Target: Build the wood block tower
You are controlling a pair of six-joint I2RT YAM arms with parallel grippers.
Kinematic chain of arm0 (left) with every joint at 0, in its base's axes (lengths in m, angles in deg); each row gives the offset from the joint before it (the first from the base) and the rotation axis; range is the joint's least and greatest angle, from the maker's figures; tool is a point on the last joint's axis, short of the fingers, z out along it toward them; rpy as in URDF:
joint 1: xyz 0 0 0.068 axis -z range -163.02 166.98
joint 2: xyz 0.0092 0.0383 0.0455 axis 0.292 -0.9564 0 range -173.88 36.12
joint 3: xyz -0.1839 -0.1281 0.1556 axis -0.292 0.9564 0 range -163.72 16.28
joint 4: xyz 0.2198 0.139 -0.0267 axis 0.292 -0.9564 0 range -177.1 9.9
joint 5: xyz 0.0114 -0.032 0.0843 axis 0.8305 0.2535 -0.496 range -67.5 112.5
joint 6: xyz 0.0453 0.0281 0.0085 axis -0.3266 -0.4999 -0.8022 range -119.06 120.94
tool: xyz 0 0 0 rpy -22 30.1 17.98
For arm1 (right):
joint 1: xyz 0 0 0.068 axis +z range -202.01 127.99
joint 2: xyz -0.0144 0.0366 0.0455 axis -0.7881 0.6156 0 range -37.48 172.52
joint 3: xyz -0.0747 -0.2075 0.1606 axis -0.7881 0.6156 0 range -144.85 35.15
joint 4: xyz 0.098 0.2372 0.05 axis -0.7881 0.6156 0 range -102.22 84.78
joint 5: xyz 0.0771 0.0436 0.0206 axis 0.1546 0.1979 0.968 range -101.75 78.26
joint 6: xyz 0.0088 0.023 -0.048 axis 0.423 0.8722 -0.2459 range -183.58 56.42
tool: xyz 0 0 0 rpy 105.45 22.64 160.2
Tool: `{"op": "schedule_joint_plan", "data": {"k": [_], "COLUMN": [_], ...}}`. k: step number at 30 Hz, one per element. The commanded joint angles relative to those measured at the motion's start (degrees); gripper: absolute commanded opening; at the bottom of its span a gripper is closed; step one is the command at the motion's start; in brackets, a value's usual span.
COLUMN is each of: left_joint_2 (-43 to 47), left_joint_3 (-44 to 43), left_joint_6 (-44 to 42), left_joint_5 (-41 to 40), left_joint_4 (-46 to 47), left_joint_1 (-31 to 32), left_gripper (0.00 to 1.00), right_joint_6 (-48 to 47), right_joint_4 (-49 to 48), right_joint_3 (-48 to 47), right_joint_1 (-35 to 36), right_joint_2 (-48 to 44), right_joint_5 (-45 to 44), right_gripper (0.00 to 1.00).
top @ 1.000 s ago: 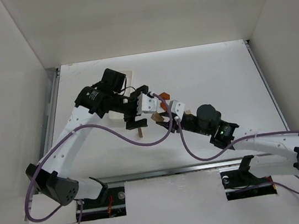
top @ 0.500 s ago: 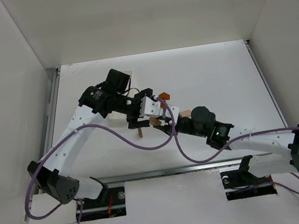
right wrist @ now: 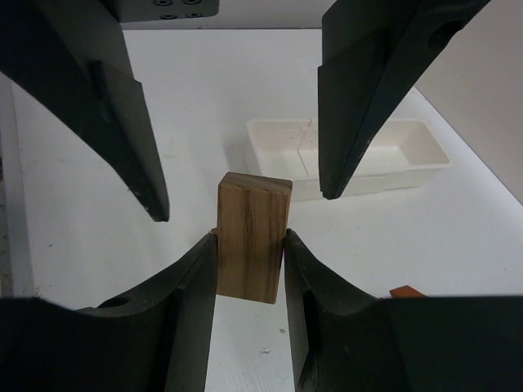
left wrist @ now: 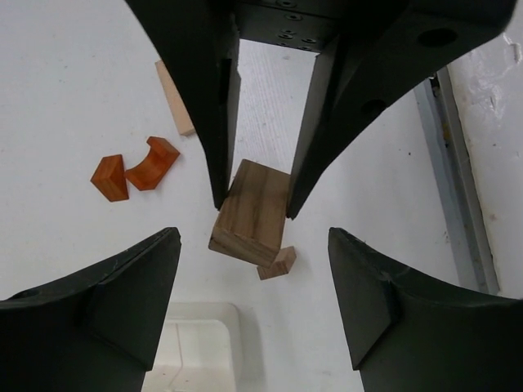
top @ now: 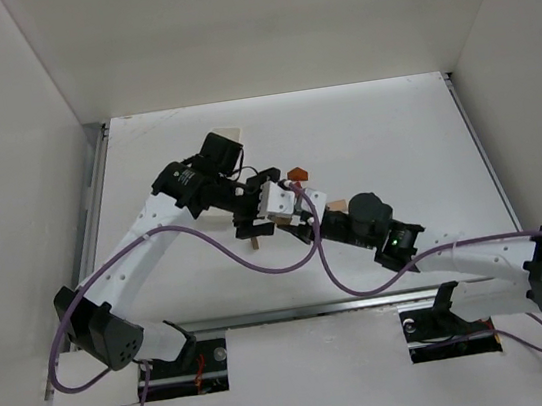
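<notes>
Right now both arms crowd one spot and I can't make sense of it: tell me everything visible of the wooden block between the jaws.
The wooden block is a plain oblong of brown, streaky wood with square edges. It stands upright, pinched low on two opposite sides by the jaws of the right gripper. The jaws of the left gripper flank it, open, not touching. A white tray lies beyond it.

A matte white surface (top: 393, 135) spreads under the left end effector (top: 256, 205) and right end effector (top: 285, 213). Plain white walls (top: 266, 22) rise beyond them and out to either side. Grey metal rails (top: 92, 198) edge the surface left and right of them. Light is soft and even.
</notes>
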Motion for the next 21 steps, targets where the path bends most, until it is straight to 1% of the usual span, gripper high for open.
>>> {"op": "schedule_joint_plan", "data": {"k": [1,2,6,10,11,21], "left_joint_2": [1.92,1.40,1.39,1.39,1.39,1.92], "left_joint_3": [0.17,-0.35,-0.88,-0.88,-0.88,-0.80], "left_joint_6": [0.71,1.23,1.24,1.76,1.76,1.15], "left_joint_5": [0.05,0.05,0.05,0.66,0.66,1.19], "left_joint_4": [2.70,2.70,2.70,2.70,2.70,2.78], "left_joint_1": [0.14,0.14,0.14,0.14,0.14,0.14], "left_gripper": [0.69,0.69,0.61,0.58,0.56,0.54], "right_joint_6": [-0.63,-0.63,-0.63,-0.63,-0.63,-0.63], "right_joint_4": [-4.43,-4.43,-4.43,-4.43,-4.43,-4.43], "right_joint_3": [-1.89,-1.89,-1.89,-1.89,-1.89,-1.89], "right_joint_1": [0.46,0.46,0.98,0.98,0.98,0.98], "right_joint_2": [-1.46,-1.98,-1.98,-1.98,-1.46,-0.93], "right_joint_5": [-0.25,-0.25,-0.25,-0.25,-0.25,-0.25], "right_gripper": [0.00,0.00,0.00,0.00,0.00,0.00]}}
